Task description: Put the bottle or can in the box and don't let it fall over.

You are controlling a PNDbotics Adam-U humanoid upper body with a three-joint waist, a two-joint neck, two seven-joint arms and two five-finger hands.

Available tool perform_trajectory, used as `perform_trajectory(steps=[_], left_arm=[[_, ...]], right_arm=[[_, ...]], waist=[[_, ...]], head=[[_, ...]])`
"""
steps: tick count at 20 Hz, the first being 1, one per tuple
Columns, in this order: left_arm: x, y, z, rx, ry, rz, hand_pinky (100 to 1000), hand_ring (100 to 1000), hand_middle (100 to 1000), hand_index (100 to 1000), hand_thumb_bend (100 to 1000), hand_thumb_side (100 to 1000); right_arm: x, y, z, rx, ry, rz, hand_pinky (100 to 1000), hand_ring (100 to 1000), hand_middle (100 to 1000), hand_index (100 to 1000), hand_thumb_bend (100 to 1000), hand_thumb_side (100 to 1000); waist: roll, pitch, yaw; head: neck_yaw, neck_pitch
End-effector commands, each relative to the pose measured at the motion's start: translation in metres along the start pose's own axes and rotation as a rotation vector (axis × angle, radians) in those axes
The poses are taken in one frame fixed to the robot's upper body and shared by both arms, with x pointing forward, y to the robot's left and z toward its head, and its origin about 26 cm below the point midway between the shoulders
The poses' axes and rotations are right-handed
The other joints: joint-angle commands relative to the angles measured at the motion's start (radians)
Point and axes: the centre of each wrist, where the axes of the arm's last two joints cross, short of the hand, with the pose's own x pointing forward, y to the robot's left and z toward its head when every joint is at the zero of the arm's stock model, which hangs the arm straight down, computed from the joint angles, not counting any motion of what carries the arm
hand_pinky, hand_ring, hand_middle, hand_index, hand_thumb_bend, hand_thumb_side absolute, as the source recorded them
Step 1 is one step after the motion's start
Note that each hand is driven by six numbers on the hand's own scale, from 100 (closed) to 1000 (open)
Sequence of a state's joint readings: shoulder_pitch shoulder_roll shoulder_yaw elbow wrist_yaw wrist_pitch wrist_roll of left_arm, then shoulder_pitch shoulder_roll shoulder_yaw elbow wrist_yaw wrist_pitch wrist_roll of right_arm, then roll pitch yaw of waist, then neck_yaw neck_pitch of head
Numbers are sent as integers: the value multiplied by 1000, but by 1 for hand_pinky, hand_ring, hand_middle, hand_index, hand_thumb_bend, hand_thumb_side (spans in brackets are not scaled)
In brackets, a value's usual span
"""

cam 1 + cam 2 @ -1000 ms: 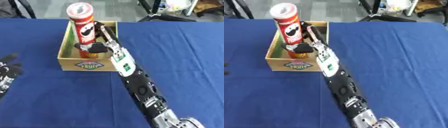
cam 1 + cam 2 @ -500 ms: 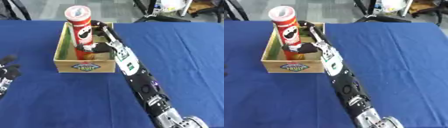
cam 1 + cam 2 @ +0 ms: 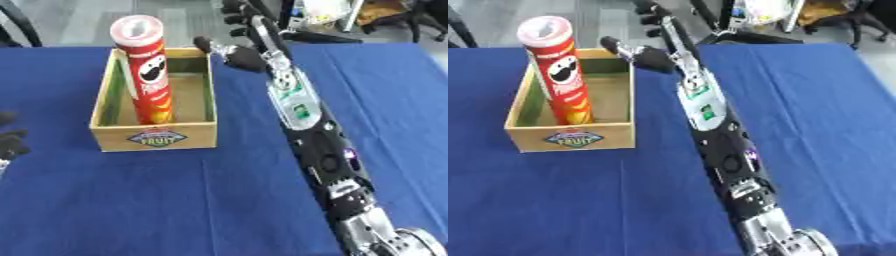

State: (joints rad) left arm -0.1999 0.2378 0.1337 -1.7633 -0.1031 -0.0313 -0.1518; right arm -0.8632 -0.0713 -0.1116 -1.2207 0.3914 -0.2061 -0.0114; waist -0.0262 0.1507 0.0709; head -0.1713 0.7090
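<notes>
A tall red chip can [image 3: 148,70] with a white lid stands upright inside the wooden box [image 3: 156,137], near its left wall. My right hand [image 3: 246,44] is open, raised beside the box's right wall and apart from the can, fingers spread upward. A sliver of my left hand [image 3: 10,142] shows at the left edge; its fingers are not readable.
The box sits on a blue tablecloth [image 3: 175,200] that runs wide in front and to the right. My right arm [image 3: 311,135] crosses the middle of the table. Chairs and clutter stand beyond the far edge.
My right hand has let go of the can and pulled up and to the right, out of the box. The can stays standing. The camera has shifted a little.
</notes>
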Motion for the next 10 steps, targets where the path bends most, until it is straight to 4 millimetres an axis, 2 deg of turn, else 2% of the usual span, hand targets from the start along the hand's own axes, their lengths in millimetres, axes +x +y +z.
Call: perform_trajectory(steps=[1,3,6,7,8,10], left_arm=[[26,23,-12,73,-112,-34,738,820,865,908,589,717],[43,33,-20,123,-193,-33,740,820,864,906,580,707],[77,47,-30,191,-351,-25,745,822,862,902,542,681],[88,49,-32,205,-401,-23,746,822,862,902,539,680],[100,52,-34,213,-457,-23,751,825,862,901,526,674],[122,56,-38,227,-568,-23,757,828,863,901,511,666]], right_arm=[[30,-58,-2,-199,-134,22,749,825,807,865,657,571],[45,-84,7,-299,-196,40,747,823,804,861,612,603],[76,-116,24,-421,-310,117,765,832,813,868,478,682],[87,-124,30,-455,-347,151,766,833,814,868,472,685],[100,-129,36,-485,-391,188,780,840,821,873,404,716],[131,-135,44,-535,-496,253,796,849,833,881,339,743]], waist=[[6,-24,-7],[6,-28,-14],[5,-36,-29],[4,-39,-34],[4,-42,-38],[4,-49,-44]], head=[[-18,-10],[-25,-9],[-33,-9],[-35,-9],[-38,-8],[-45,-5]])
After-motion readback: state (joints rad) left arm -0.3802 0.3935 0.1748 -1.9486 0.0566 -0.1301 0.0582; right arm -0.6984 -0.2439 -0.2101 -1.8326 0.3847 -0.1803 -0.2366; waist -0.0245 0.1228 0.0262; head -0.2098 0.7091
